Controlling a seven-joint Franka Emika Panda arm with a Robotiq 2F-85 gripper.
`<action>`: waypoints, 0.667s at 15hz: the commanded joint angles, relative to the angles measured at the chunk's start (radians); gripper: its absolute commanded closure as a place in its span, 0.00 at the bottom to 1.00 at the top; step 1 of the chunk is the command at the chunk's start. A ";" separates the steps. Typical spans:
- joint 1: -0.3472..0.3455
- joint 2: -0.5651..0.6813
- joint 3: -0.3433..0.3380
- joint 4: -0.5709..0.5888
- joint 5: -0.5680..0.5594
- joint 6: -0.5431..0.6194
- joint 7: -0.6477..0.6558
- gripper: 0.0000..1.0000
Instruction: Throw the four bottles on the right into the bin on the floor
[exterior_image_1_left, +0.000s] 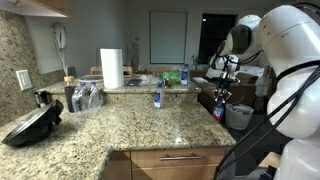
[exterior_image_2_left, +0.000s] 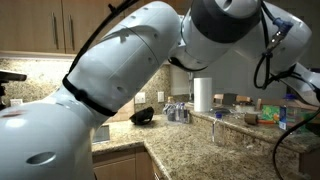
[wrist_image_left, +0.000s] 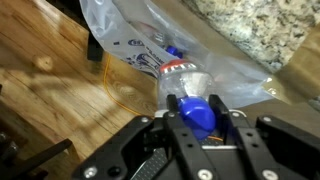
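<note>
In the wrist view my gripper (wrist_image_left: 200, 114) is shut on the blue cap of a clear plastic bottle (wrist_image_left: 186, 80), which hangs over the bin's whitish liner (wrist_image_left: 120, 30). Inside the liner lies another bottle (wrist_image_left: 160, 50) with a blue cap. In an exterior view the gripper (exterior_image_1_left: 220, 99) hangs low beyond the counter's right end, holding the bottle (exterior_image_1_left: 219, 112) beside the pale grey bin (exterior_image_1_left: 239, 117) on the floor. A blue-capped bottle (exterior_image_1_left: 157, 97) stands on the counter and another (exterior_image_1_left: 184, 74) on the raised ledge behind it.
A granite counter (exterior_image_1_left: 120, 130) fills the foreground, with a white paper-towel roll (exterior_image_1_left: 111, 68), glass jars (exterior_image_1_left: 85, 97) and a black appliance (exterior_image_1_left: 30, 125) on it. Wooden floor (wrist_image_left: 50, 80) surrounds the bin. The robot's white arm (exterior_image_2_left: 150, 70) blocks much of an exterior view.
</note>
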 joint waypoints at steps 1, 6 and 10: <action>-0.022 0.077 0.014 0.099 -0.016 -0.089 0.053 0.87; -0.028 0.086 0.017 0.154 -0.026 -0.195 0.020 0.87; -0.016 0.092 0.018 0.177 -0.067 -0.262 0.001 0.87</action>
